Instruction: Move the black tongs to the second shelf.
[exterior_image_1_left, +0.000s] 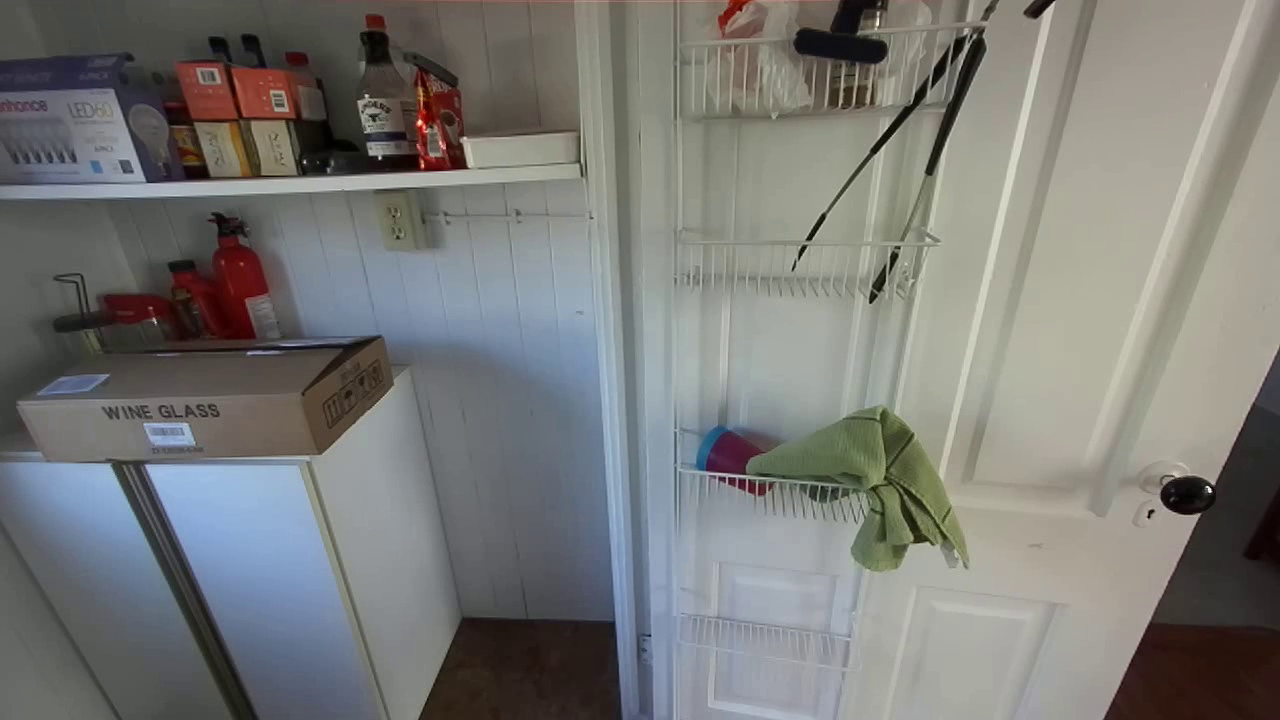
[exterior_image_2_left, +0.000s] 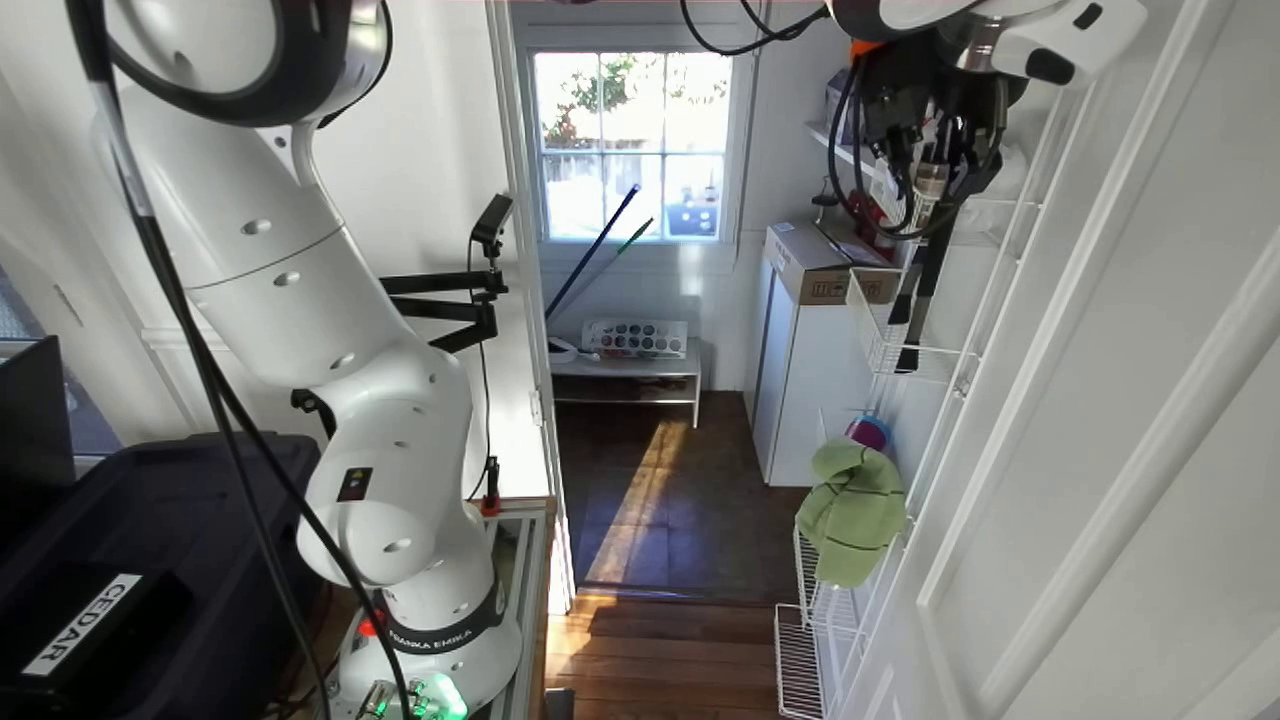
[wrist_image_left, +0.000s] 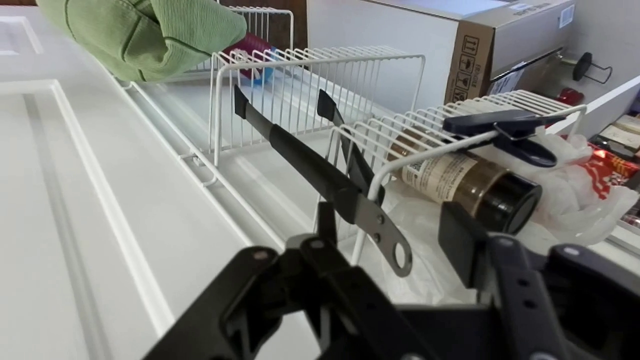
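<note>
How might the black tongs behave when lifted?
The black tongs will probably feel stiff: their arms look straight. The spread tips may snag the second shelf, whose wires they overlap in the wrist view. The bare metal end could slip in the gripper.

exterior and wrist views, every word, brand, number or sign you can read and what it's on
"WINE GLASS" on the cardboard box
"FRAGILE" on its end, with handling signs
"enhance" on the bulb box
"LED60" on the same box
"CEDAR" on the black box
"FRANKA EMIKA" on the robot's base
Too small or blurred: labels on the jar, bottle, red packet, plus tiny print elsewhere
</note>
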